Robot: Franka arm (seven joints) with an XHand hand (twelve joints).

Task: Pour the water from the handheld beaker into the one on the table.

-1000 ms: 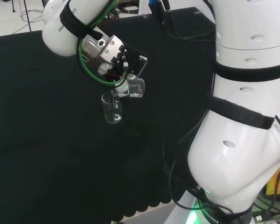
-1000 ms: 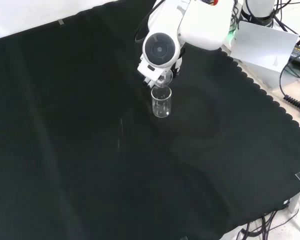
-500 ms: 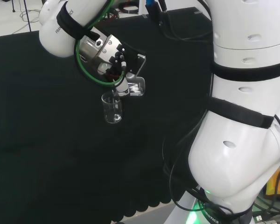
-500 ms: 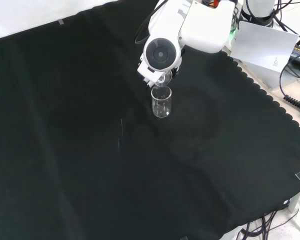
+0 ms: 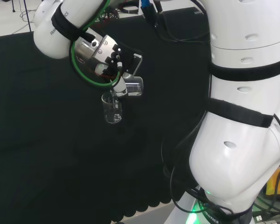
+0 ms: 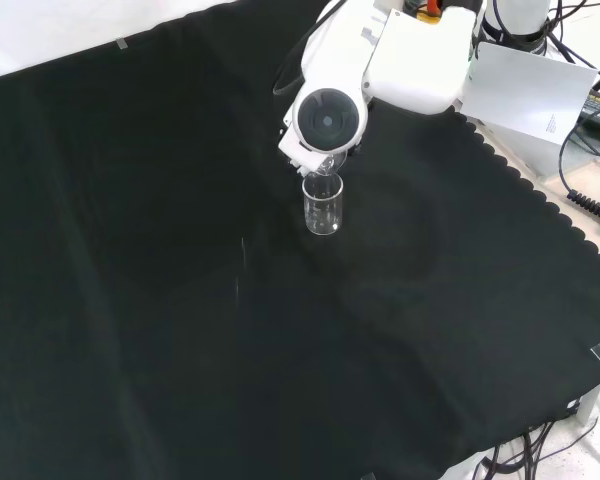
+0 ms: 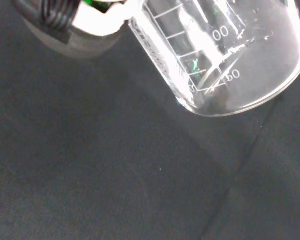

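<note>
A clear beaker (image 5: pixel 112 108) stands upright on the black cloth, also seen as the beaker (image 6: pixel 322 207) in the front view. My hand (image 5: pixel 113 65) hangs just above it, shut on a second clear beaker (image 5: pixel 133 86). That held beaker lies tipped about level, with its mouth over the standing beaker's rim. In the wrist view the held beaker (image 7: pixel 220 55) is close, printed scale lines on its wall, beside a white part of the hand (image 7: pixel 97 17). In the front view the arm's link with its round grey cap (image 6: pixel 325 118) covers most of the hand. How much water either beaker holds is not plain.
The arm's big white links (image 5: pixel 245 116) stand at the right of the head view. A white sheet (image 6: pixel 525 95) and cables (image 6: pixel 595 200) lie beyond the cloth's scalloped edge (image 6: pixel 540 205) in the front view. Bare black cloth (image 6: pixel 180 300) surrounds the standing beaker.
The wrist has turned further and shifted slightly left in the head view, tipping the held beaker more toward level. The standing beaker has stayed in place.
</note>
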